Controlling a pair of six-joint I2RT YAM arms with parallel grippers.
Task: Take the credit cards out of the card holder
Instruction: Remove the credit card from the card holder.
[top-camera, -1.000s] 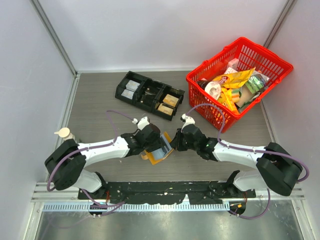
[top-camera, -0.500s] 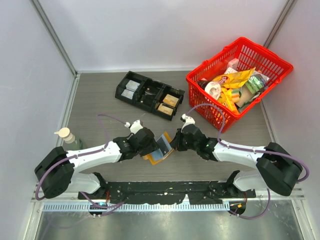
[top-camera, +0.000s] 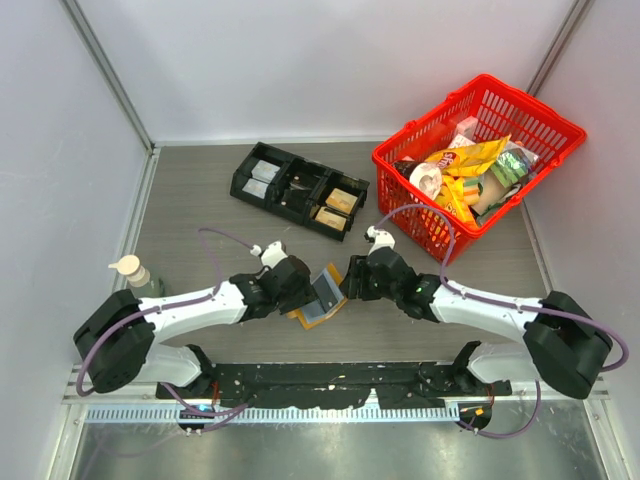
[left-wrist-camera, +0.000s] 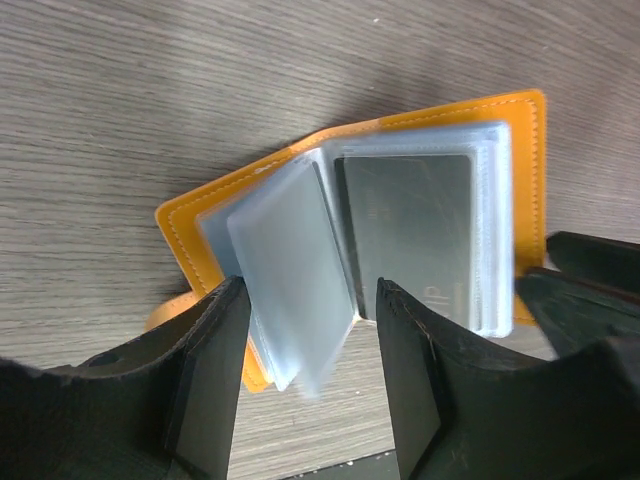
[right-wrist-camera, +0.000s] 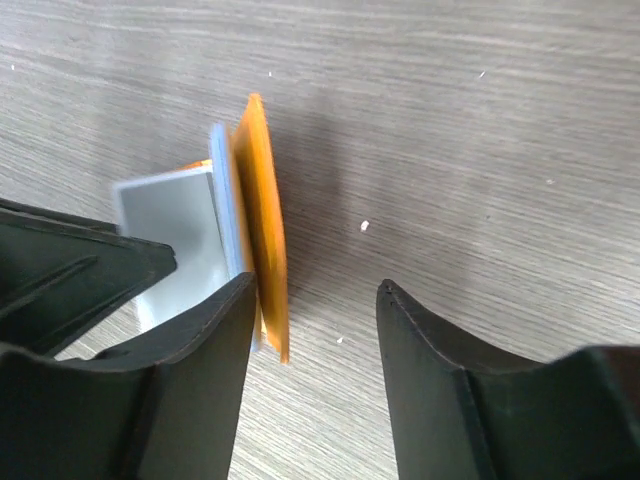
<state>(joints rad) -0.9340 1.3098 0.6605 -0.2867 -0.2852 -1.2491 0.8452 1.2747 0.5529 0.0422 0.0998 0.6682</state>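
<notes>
The card holder (top-camera: 320, 298) is tan-orange and stands partly open on the table between my two grippers. In the left wrist view the card holder (left-wrist-camera: 250, 195) shows its pale blue-grey panels. A grey credit card (left-wrist-camera: 410, 235) sits behind the right panel, and a loose left panel leans up between my jaws. My left gripper (left-wrist-camera: 312, 355) is open around that panel and does not clamp it. My right gripper (right-wrist-camera: 315, 335) is open too; the orange cover (right-wrist-camera: 265, 240) stands on edge just beside its left finger (right-wrist-camera: 200, 380).
A black compartment tray (top-camera: 298, 190) lies at the back centre. A red basket (top-camera: 400, 165) full of snack packs sits at the back right. A small bottle (top-camera: 130, 270) stands by the left wall. The black base rail (top-camera: 320, 380) runs along the near edge.
My right gripper has opened and let go of the holder's cover. My left gripper has widened and drawn back left a little, and the holder's panels have lifted up.
</notes>
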